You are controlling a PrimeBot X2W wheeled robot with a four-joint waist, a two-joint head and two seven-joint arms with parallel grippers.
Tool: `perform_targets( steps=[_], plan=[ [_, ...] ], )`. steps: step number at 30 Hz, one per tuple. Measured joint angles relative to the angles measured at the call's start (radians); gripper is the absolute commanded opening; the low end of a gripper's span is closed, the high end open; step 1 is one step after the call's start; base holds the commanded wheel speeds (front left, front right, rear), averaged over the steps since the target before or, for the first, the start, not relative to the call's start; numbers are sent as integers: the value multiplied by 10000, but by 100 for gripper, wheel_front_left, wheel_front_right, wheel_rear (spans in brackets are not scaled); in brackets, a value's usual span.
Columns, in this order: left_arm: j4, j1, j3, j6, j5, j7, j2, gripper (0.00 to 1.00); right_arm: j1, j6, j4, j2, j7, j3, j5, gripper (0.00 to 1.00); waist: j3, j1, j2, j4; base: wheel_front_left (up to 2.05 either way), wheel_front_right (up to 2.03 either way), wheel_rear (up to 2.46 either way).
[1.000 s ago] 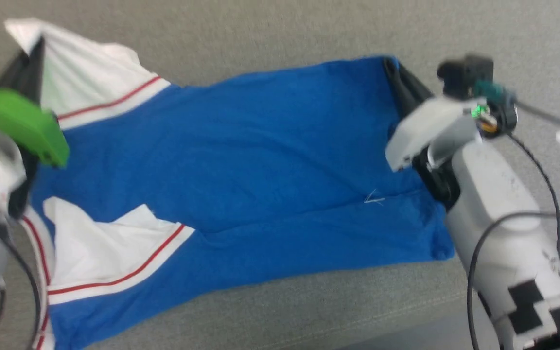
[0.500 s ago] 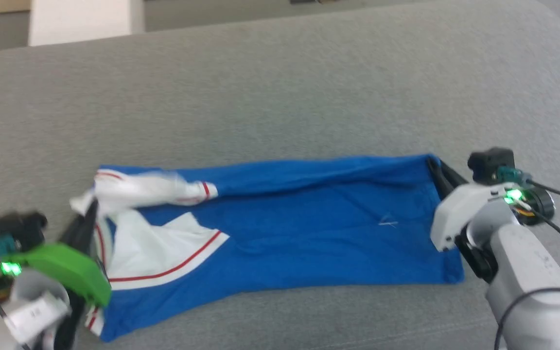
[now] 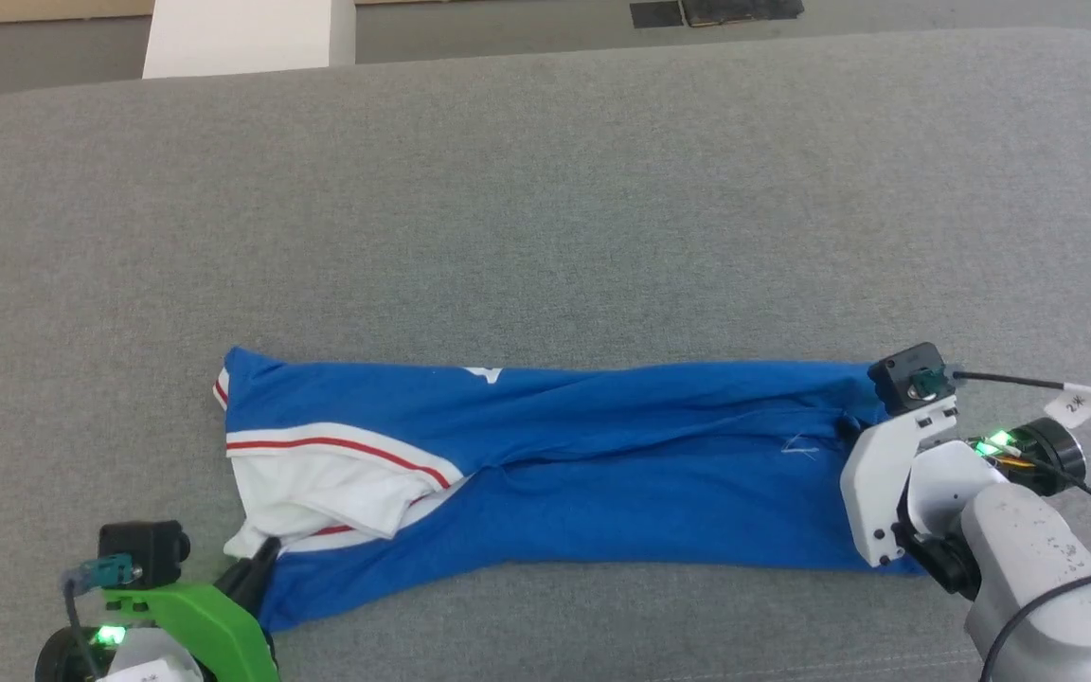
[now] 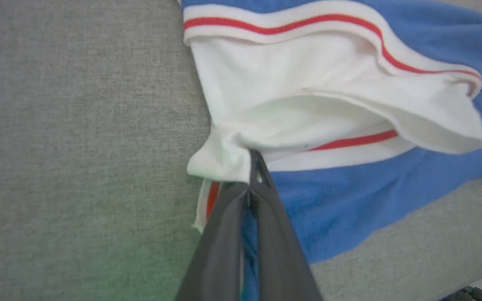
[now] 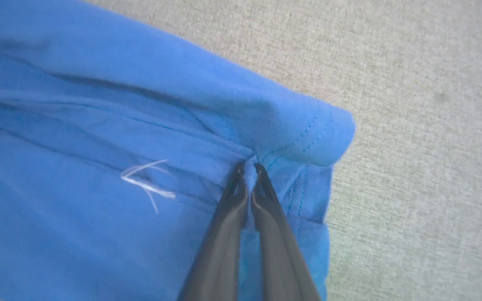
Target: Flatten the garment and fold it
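Grey fabric cushion (image 3: 545, 189), white block (image 3: 238, 33) behind

Grey cushion (image 3: 545, 208) lies open beyond the garment (image 3: 602, 493).

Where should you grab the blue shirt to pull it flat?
At its two short ends. The garment lies as one long, wrinkled strip on the grey cushion, so pinch the stitched hem on the right and the white sleeve edge on the left, coming in low from each outer end. The right tool and left tool are shut on those spots.
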Motion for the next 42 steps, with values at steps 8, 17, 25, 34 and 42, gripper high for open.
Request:
perform_targets(
  steps=[8,17,25,34,42],
  plan=[
    [341,-431,-295,-221,56,263,-297,27,-15,-2,-673,-44,1588,-146,107,0,97,0,0,68,0,0,0],
    [163,-185,52,35,-29,-1231,-1114,100,1683,2,-2119,272,1438,-1580,439,100,-522,0,0,194,0,0,0],
    [-65,-157,844,437,742,-2892,-1718,100,3469,2,-3912,1220,44,-3202,433,100,-1146,0,1,521,0,0,0],
    [-863,-182,3072,111,3187,-2966,-3104,100,4371,2,-4778,2033,-2079,-4640,422,100,-1602,0,1,889,0,0,0],
    [-669,-189,4397,-535,5177,-2966,-4000,100,4205,0,-3388,2063,-2913,-5404,1471,100,-1903,0,1,941,0,0,0]
  ],
)
